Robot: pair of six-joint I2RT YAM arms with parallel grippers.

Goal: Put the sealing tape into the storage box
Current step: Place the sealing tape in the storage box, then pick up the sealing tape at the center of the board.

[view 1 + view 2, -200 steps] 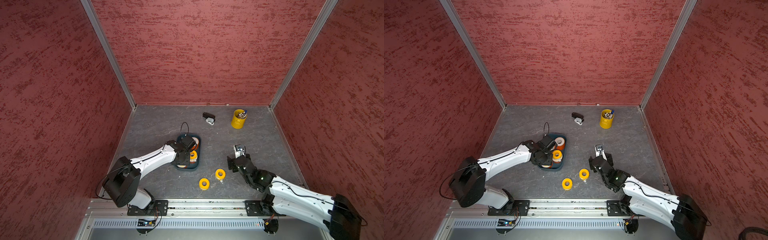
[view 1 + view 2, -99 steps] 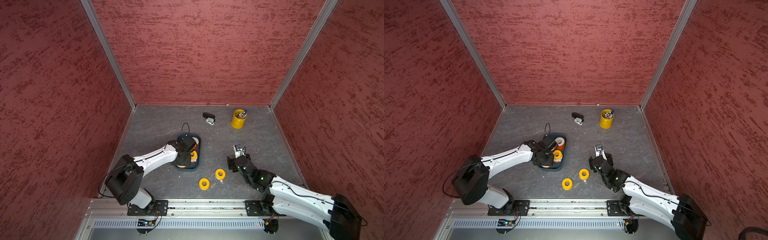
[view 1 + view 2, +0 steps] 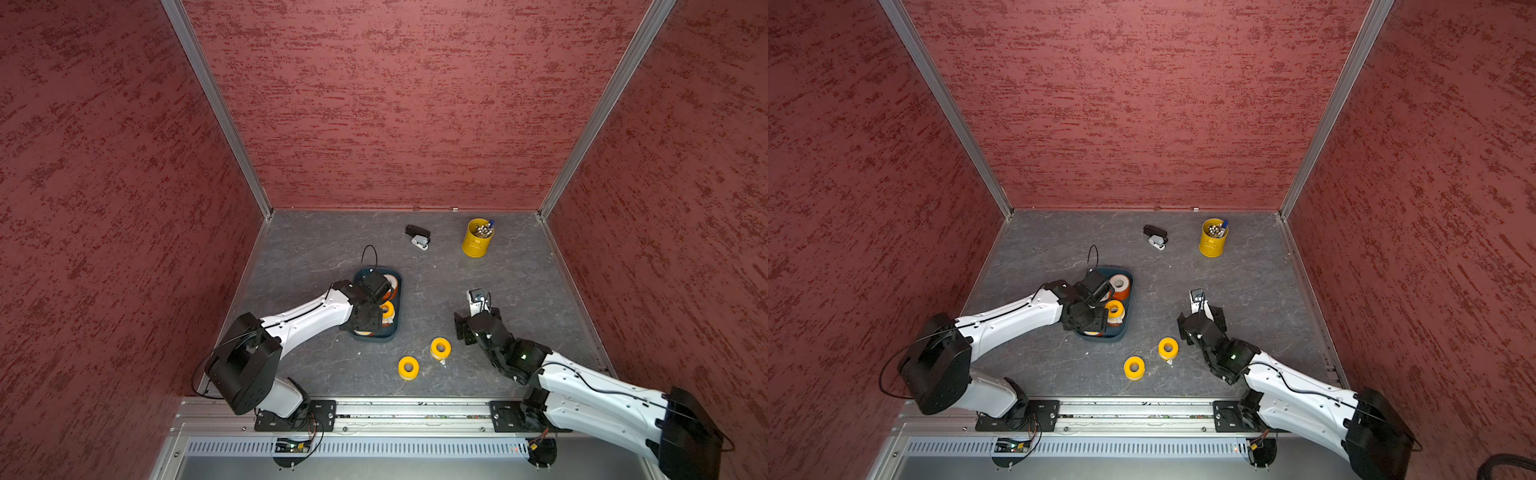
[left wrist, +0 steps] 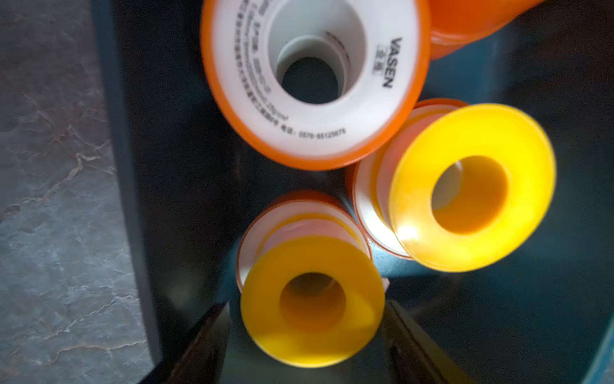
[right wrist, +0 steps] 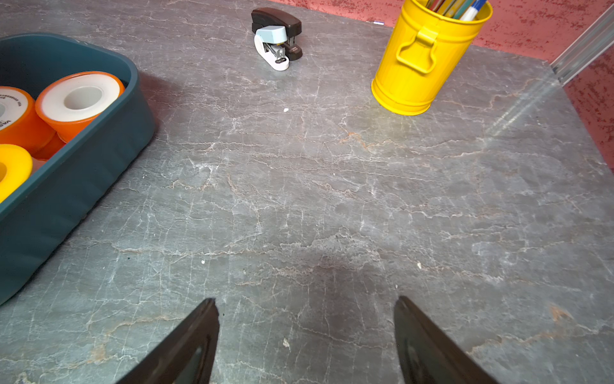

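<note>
The grey stone-look table (image 3: 519,282) fills the whole floor of this red-walled booth. The left arm (image 3: 307,318) reaches out over the storage box (image 3: 394,332). The right arm (image 3: 582,382) lies low on the other side, and the right gripper (image 5: 305,299) has its jaws spread wide with only bare table between them.

The storage box is the dark teal tray a bit left of centre in both top views. Way at the back are the yellow pen cup (image 3: 476,243) and the little stapler (image 3: 417,237), both well apart from the box.

Most of the sealing tape is in the box. In the left wrist view there's an orange roll (image 4: 315,139) lying flat, white face up. A second orange roll (image 4: 465,30) touches it at the frame edge. Then there are two yellow ones, each stacked on an orange-and-white roll.

The left gripper (image 4: 306,306) hangs right over one of those stacks, with its fingers (image 4: 206,342) either side of the top yellow roll (image 4: 312,345). The jaws are a touch wider than the roll and a sliver of gap shows on one side, so it's not squeezing. The other stacked yellow roll (image 4: 531,186) sits just beside it. That view is blurry, fair warning.

Out on the table there's a loose yellow roll (image 3: 408,368), and its neighbour (image 3: 440,348) lies just beside the right gripper.
</note>
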